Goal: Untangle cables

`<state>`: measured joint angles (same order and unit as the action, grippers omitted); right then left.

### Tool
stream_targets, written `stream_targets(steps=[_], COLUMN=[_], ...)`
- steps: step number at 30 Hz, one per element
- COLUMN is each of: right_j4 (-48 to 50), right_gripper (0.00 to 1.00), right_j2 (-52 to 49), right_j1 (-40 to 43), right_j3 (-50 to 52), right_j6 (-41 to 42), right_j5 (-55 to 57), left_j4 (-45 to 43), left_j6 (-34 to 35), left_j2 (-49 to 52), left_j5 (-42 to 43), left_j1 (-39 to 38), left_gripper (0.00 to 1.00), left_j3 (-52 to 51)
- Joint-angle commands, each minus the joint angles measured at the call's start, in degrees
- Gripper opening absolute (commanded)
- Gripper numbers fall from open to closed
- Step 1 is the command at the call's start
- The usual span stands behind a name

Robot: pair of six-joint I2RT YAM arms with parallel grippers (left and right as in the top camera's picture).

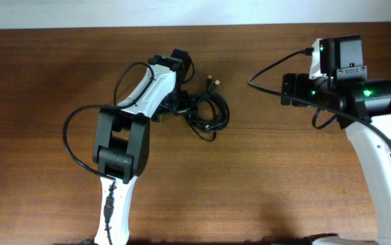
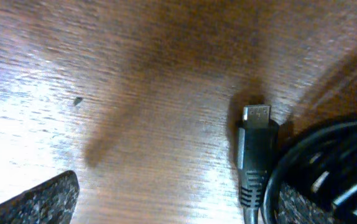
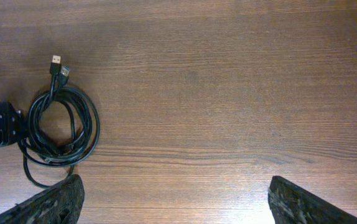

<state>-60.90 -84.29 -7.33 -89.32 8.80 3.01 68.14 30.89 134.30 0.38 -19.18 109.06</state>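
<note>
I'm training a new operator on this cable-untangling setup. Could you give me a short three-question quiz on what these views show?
1. True or false: the right hand is closed on the cables.
2. Multiple choice: in the overhead view, the coiled cables lie A) right by the left hand; B) under the right arm; C) at the table's near edge.
3. Fill in: in the left wrist view, the plug has a ____ tip.
Key: 1 false, it is open with nothing between its fingers; 2 A; 3 silver.
</note>
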Motion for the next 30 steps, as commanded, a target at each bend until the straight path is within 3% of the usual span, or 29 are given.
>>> stream_targets(steps=[1, 3, 6, 10, 18, 20, 23, 27, 30], right_j4=[0.22, 0.24, 0.39, 0.66, 0.68, 0.63, 0.26, 0.66, 0.61], right_gripper=[0.94, 0.94, 0.94, 0.94, 0.94, 0.94, 0.94, 0.94, 0.94], right_j2=[0.02, 0.02, 0.02, 0.02, 0.02, 0.02, 0.02, 0.00, 0.00], right_j1=[-0.55, -0.55, -0.55, -0.55, -0.55, -0.55, -0.55, -0.55, -0.55], right_j3=[-0.85, -0.85, -0.85, -0.85, -0.85, -0.85, -0.85, -0.85, -0.85], right_j6=[0.09, 0.09, 0.09, 0.09, 0.09, 0.09, 0.09, 0.09, 0.09], right_j5=[0.52, 0.52, 0.52, 0.50, 0.52, 0.52, 0.52, 0.52, 0.52], left_j4=[0.74, 0.50, -1.20, -6.56, -4.15, -3.19, 1.11, 8.79, 9.88], left_j6=[-0.57, -1.27, -7.98, -28.46, -46.45, -47.47, -37.99, -9.42, 0.20], left_j2=[0.68, 0.68, 0.68, 0.68, 0.70, 0.70, 0.70, 0.68, 0.68], left_j5=[-0.31, 0.11, 4.76, 14.03, 17.00, 16.76, 16.81, 6.73, 6.29], left_j1=[0.07, -0.07, -0.24, -0.33, -0.33, -0.33, -0.37, -0.94, -1.55], left_gripper=[0.99, 0.99, 0.99, 0.99, 0.99, 0.99, 0.99, 0.99, 0.99], left_j3=[3.78, 4.52, 7.15, 10.54, 10.51, 10.51, 10.51, 10.51, 10.51])
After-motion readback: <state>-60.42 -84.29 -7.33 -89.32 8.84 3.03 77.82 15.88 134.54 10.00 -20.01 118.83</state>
